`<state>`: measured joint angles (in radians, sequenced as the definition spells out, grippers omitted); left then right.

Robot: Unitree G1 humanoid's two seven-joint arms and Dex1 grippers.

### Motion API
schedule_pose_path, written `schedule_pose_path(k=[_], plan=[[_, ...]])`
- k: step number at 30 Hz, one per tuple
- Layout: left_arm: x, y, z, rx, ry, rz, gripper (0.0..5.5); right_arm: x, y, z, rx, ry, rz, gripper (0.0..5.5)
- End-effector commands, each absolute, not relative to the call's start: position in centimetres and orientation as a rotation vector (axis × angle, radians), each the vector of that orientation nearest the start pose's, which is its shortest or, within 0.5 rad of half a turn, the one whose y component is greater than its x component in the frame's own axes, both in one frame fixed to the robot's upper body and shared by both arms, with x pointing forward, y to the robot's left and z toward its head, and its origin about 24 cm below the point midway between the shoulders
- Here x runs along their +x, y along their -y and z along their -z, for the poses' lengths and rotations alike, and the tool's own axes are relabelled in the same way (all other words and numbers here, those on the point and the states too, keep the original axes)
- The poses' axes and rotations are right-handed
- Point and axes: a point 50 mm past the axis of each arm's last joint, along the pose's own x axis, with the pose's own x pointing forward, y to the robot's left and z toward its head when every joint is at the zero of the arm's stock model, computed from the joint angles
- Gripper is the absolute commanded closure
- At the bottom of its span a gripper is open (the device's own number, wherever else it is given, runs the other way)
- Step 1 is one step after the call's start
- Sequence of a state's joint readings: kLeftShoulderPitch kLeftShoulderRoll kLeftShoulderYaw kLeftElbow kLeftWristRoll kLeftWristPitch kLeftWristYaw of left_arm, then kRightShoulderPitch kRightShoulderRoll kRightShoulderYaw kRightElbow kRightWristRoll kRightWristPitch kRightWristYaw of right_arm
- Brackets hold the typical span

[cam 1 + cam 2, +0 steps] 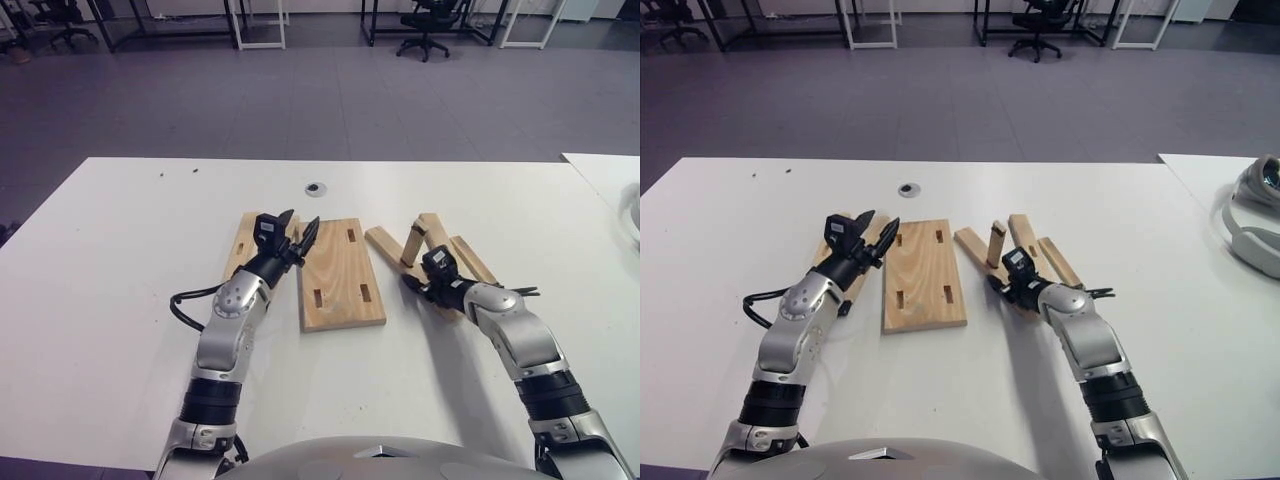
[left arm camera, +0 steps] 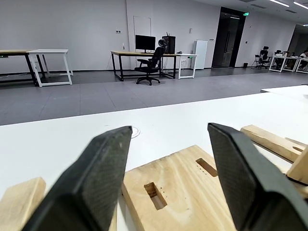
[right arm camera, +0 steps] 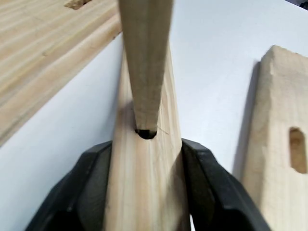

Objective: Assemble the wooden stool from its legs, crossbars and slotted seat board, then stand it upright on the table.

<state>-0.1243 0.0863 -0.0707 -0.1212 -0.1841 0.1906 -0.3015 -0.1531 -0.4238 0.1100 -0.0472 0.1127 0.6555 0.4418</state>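
Right hand [image 1: 418,284] is clamped across a leg [image 3: 144,173] lying on the table [image 1: 120,260]. Left hand [image 1: 303,222] hangs released by the left edge of the slotted seat board [image 1: 340,270], which lies flat mid-table. That board looks stiff, light and too wide to span, so pinch its edge. Legs seem rigid with grippy bare grain; grip the flat sides. The thin crossbar [image 3: 144,57], standing in the held leg's hole, may bind if levered.
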Motion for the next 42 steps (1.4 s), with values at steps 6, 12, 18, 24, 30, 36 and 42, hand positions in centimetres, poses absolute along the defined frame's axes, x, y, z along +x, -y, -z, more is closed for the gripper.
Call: schedule_pose_path(k=[6, 12, 18, 24, 30, 36, 42], plan=[[27.7, -8.5, -11.0, -0.73, -0.044, 0.586, 2.63, 26.5, 16.6, -10.6, -0.109, -0.187, -0.633, 3.43], [28.4, -6.9, -14.6, -1.16, -0.097, 0.709, 2.63, 25.0, 14.3, -13.2, -0.212, -0.02, -0.831, 3.43], [27.6, -6.2, -13.3, -1.103, -0.227, 0.728, 3.61, 24.8, 13.3, -13.9, -0.197, 0.063, -0.845, 3.43], [28.1, -6.3, -12.6, -1.034, -0.228, 0.683, 3.61, 24.1, 12.8, -13.8, -0.209, 0.08, -0.895, 3.43], [27.8, -6.3, -13.1, -1.069, -0.191, 0.706, 3.62, 24.1, 13.1, -13.4, -0.212, 0.074, -0.894, 3.43], [27.4, -7.0, -12.2, -1.072, -0.211, 0.687, 4.46, 24.2, 13.5, -13.6, -0.181, 0.082, -0.874, 3.43], [25.7, -8.4, -12.3, -1.09, -0.119, 0.575, 4.48, 24.0, 12.3, -13.0, -0.109, 0.044, -1.021, 3.43]])
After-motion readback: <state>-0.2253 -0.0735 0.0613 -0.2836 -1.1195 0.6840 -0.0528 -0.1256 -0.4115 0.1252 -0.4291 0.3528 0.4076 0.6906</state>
